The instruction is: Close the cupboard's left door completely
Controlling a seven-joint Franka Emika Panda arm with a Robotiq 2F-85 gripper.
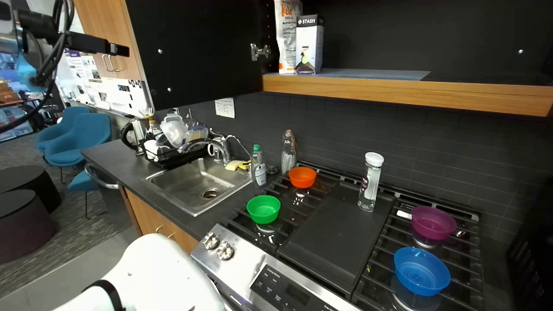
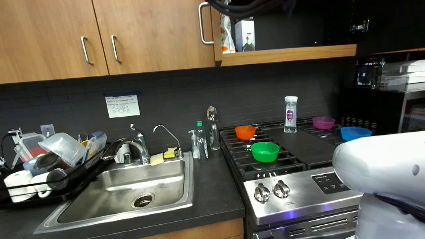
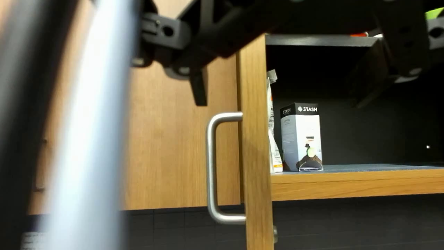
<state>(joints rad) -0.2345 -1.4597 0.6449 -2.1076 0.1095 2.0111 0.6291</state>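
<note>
Gripper (image 3: 279, 104) is up at cupboard level, fingers (image 3: 199, 88) spread well apart, and on my wrist feed the upright edge of the left door (image 3: 256, 146) shows between them; how they sit in depth I can't tell. That door is swung right out from the cupboard (image 1: 406, 94), high over the back corner of the bench (image 2: 217, 196) where it meets the stove (image 2: 298, 192). I'm reading its black inner face in an exterior view, with a gap there between the gripper's tip and the free edge, and its slim silver handle (image 3: 211, 166) stands upright on the outer face. Inside the cupboard, near the hinge (image 1: 260, 52), a white bag (image 1: 287, 43) and a Stash box (image 1: 309, 47) stand close together. Blurred pale bar (image 3: 93, 149) down the side of the wrist view: too smeared for me to name. Down at bench level: sink (image 2: 188, 179) set between the front and back edges, dish rack (image 1: 185, 156) toward the free end, piled with tubs (image 2: 63, 147) and mugs (image 2: 18, 177), green-capped bottle (image 2: 201, 146) upright near the back corner by the stove. Past that stove-side edge, green bowl (image 2: 265, 152) and orange bowl (image 2: 245, 132) sit nearest, orange further back; then a white-capped bottle (image 2: 290, 116), upright; then, well over from the edge, the magenta bowl (image 1: 433, 222) behind the blue bowl (image 1: 421, 272). White arm (image 2: 378, 162) bulks large in front of the stove, beyond the bench's front corner.
</note>
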